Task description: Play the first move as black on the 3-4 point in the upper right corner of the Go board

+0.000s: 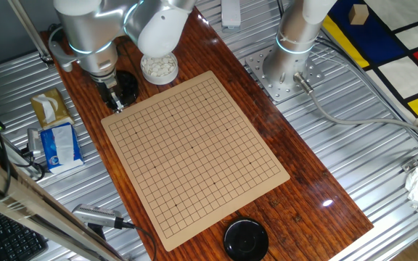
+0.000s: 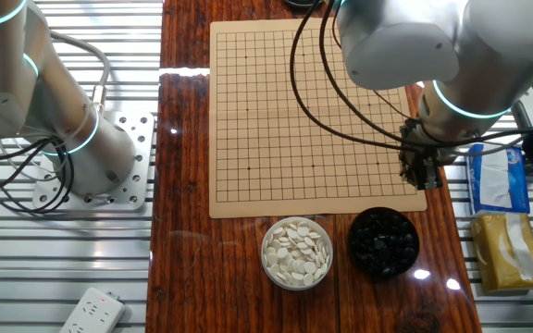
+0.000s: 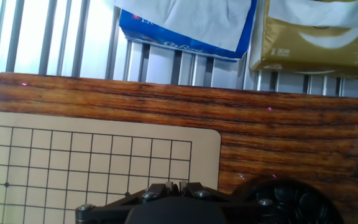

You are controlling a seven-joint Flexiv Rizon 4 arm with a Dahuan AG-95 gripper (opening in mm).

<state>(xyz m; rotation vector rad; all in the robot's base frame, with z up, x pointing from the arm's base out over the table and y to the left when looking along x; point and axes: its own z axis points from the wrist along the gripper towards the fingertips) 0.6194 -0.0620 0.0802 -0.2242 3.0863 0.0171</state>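
Over the near corner of the tan gridded Go board (image 2: 313, 116), beside the round black bowl of black stones (image 2: 383, 242), hangs the dark two-finger pincer (image 2: 421, 169); its fingers look pressed together, though whether a stone sits between them cannot be told. No stone lies on the grid. A white bowl of white stones (image 2: 296, 252) rests alongside on the reddish wooden worktop (image 2: 185, 185).

Go board (image 2: 308, 111) bare, mid desk | gripper (image 2: 420, 171) over board's near-right corner (jaw state unclear) | bowl of white stones (image 2: 296, 252) & bowl of black stones (image 2: 384, 242) side by side at desk's near edge
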